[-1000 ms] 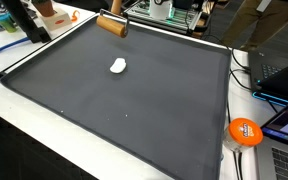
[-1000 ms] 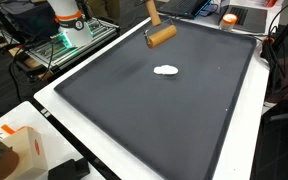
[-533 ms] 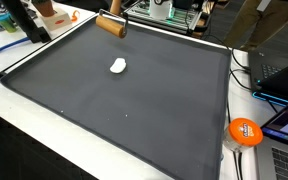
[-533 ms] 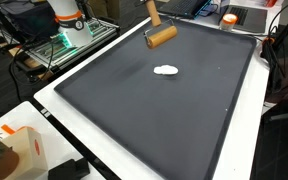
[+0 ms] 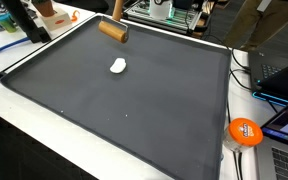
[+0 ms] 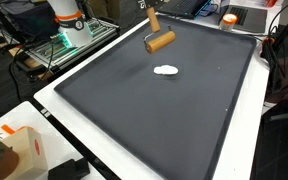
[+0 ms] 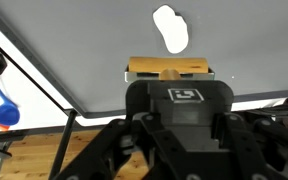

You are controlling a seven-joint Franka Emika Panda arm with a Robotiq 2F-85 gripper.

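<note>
Dark-matted surface point(image 5: 134, 110), far edge: claw point(image 7: 171, 82) clenched on the handle of a wooden roller point(image 6: 161, 41), so its barrel hangs crosswise, high over the surface; a white lump point(image 6: 166, 70) lies flat nearby, apart, toward the middle.

Table, white top point(image 5: 44, 130), spread with a dark grey mat point(image 5: 134, 105). On the mat: one small white lump point(image 5: 118, 66). On the bare rim beside the mat: a jar with an orange lid point(image 5: 245, 131).
</note>
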